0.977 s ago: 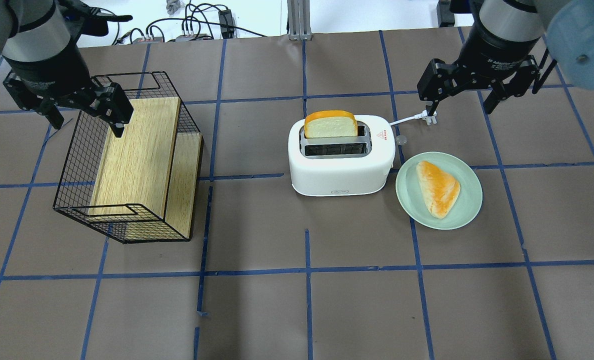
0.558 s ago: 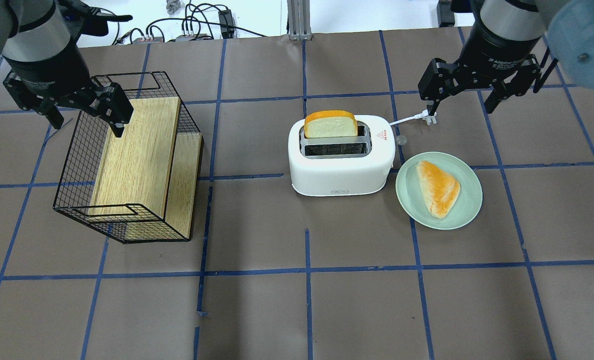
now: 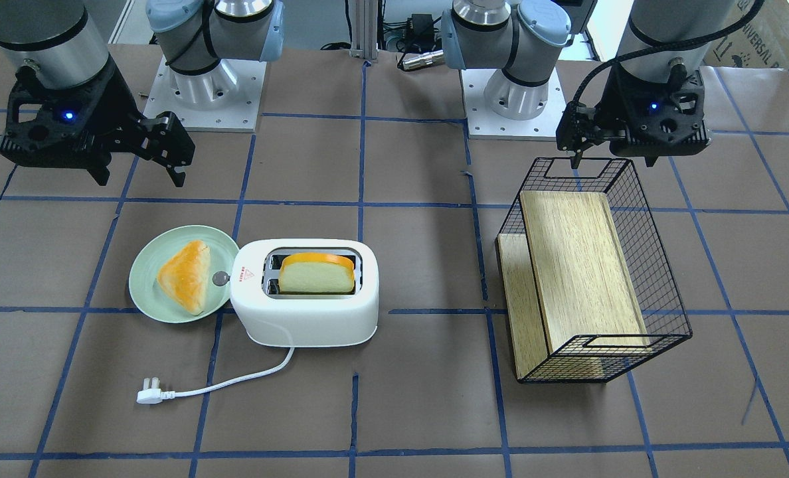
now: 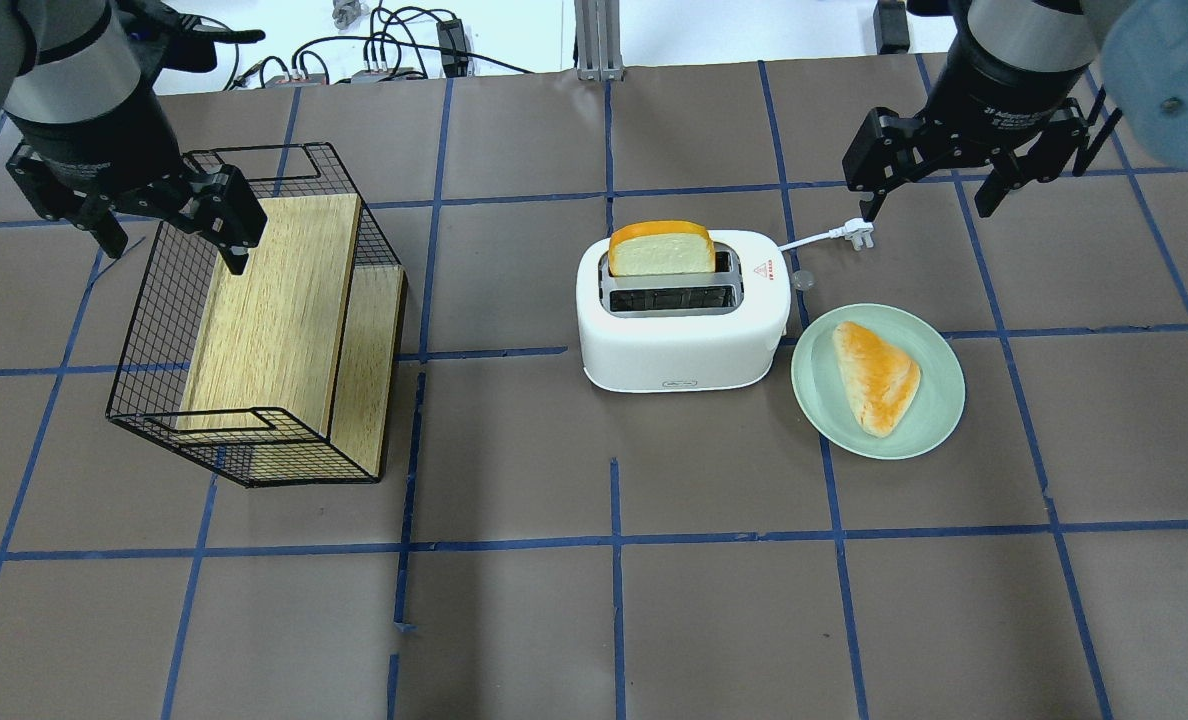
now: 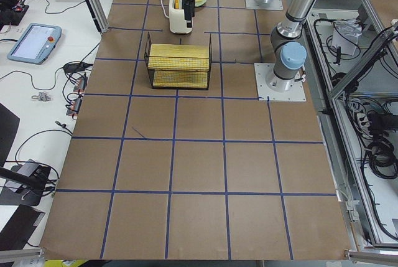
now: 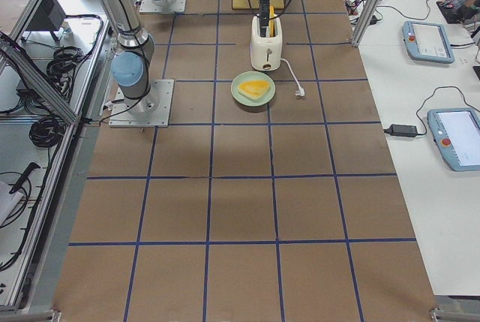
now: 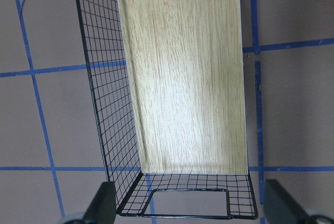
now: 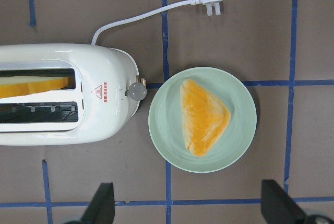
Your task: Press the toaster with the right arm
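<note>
The white toaster [image 4: 682,330] stands mid-table with a bread slice [image 4: 661,250] upright in its far slot. It also shows in the front view [image 3: 305,318] and the right wrist view [image 8: 62,98]. Its grey knob [image 8: 138,91] sits on the end that faces the plate, and its cord ends in a plug [image 4: 859,235]. My right gripper [image 4: 926,205] is open and empty. It hovers beyond and to the right of the toaster, above the plate side, and touches nothing. My left gripper [image 4: 176,252] is open and empty over the wire basket [image 4: 144,330].
A pale green plate [image 4: 939,400] with a triangular pastry [image 4: 876,375] lies right beside the toaster's knob end. The black wire basket holds a wooden board [image 4: 274,310] and stands at the left. Blue tape lines grid the brown table.
My right gripper has drifted a little toward the table's far side and to the right, so the plug now shows clear of its finger. The left arm, toaster and plate have not moved.
</note>
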Motion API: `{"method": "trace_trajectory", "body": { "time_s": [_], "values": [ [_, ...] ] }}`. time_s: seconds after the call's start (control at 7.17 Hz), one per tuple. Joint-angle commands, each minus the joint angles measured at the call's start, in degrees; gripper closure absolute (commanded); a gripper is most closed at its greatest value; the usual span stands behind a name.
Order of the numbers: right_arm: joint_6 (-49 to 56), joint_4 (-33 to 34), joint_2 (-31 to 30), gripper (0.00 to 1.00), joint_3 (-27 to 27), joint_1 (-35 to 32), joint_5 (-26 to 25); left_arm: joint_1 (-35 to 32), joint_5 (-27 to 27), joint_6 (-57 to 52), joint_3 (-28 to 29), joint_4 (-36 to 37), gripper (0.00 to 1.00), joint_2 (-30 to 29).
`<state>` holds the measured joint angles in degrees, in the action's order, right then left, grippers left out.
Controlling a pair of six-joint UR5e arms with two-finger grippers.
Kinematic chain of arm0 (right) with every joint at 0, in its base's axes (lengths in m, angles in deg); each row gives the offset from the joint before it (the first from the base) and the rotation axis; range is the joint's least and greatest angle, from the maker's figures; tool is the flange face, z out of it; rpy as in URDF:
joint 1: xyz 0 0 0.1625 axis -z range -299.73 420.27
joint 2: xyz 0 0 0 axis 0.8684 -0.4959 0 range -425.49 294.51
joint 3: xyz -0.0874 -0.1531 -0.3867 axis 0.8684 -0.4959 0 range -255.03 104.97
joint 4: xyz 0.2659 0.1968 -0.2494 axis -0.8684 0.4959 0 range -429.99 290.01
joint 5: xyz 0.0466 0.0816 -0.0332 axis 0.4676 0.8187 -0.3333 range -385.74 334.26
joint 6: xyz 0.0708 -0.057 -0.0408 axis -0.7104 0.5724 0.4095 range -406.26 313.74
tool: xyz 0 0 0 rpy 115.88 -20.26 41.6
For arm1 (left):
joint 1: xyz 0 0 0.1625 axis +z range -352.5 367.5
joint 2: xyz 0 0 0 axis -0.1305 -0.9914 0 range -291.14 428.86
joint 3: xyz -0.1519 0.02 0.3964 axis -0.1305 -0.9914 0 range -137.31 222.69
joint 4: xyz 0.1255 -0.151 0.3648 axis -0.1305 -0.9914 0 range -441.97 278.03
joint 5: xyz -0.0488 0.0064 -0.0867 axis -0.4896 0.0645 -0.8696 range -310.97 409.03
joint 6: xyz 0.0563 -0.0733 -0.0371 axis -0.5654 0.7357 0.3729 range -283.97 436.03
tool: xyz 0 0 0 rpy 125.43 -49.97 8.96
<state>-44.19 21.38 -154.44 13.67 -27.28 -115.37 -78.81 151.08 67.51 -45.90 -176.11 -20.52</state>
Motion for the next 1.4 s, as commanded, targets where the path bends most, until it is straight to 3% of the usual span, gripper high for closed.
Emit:
{"method": "trace_trajectory", "body": {
  "time_s": [0.0,0.28,0.42,0.56,0.7,0.98,1.26],
  "values": [
    [0.9,0.4,1.2,0.00,0.8,-0.4,0.5,0.0,0.0,0.0,0.0,-0.1,0.00,0.0],
    [2.5,0.8,1.4,0.01,1.6,-0.8,0.6,0.0,0.0,0.1,0.0,0.0,0.00,0.0],
    [7.4,3.3,1.3,0.07,1.7,-0.8,1.1,0.0,0.0,0.0,0.0,0.0,0.00,0.0],
    [15.9,3.1,1.7,0.26,1.7,-0.8,1.3,0.0,0.0,0.0,0.0,0.0,0.00,0.0],
    [19.2,2.9,1.8,0.59,1.7,-1.3,1.2,0.0,0.0,0.0,0.0,0.0,0.00,0.0],
    [46.6,2.9,3.3,0.70,2.2,-1.8,0.4,0.0,0.0,0.0,0.0,0.0,0.00,0.0],
    [64.9,4.3,5.9,0.75,2.0,-1.5,-0.5,0.0,0.0,0.0,0.0,0.0,0.00,0.0]
  ]
}}
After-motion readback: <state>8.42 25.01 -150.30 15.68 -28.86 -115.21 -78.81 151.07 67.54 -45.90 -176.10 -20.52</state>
